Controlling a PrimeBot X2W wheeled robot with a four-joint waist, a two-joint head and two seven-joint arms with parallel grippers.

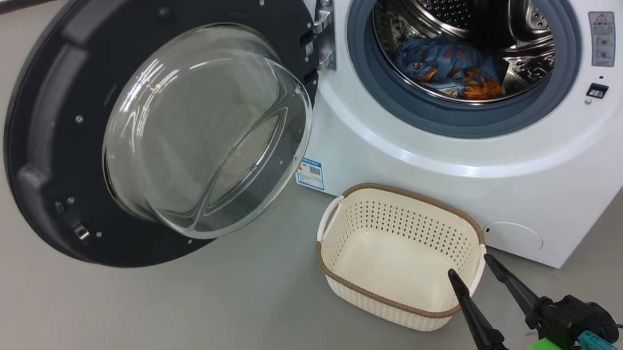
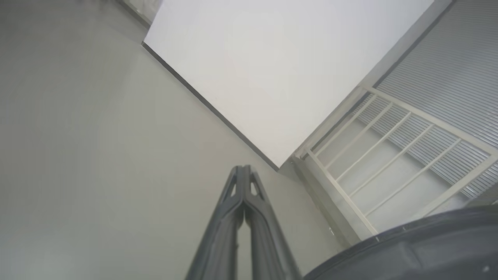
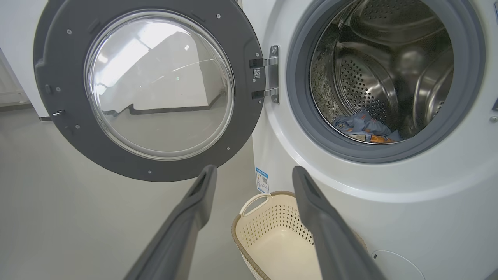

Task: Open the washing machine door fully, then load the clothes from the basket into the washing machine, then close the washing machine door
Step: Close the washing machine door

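Note:
The washing machine [image 1: 450, 178] [image 3: 408, 210] stands with its round black-rimmed door [image 1: 154, 130] [image 3: 151, 89] swung wide to the left. Blue and orange clothes [image 1: 447, 69] [image 3: 363, 126] lie in the steel drum. The cream basket [image 1: 396, 256] [image 3: 272, 237] sits on the floor before the machine with nothing inside. My right gripper [image 1: 471, 265] [image 3: 253, 173] hovers open above the basket's right end, nothing between its fingers. My left gripper [image 2: 244, 168] is shut on nothing, pointing at a floor-wall corner, with the door's dark rim [image 2: 408, 249] at the lower right of that view.
Grey floor [image 1: 191, 320] spreads to the left of the basket and under the open door. A white wall [image 2: 280, 70] and a pale railed frame [image 2: 381, 163] stand beyond the left gripper. A blue label [image 1: 310, 173] marks the machine's lower front.

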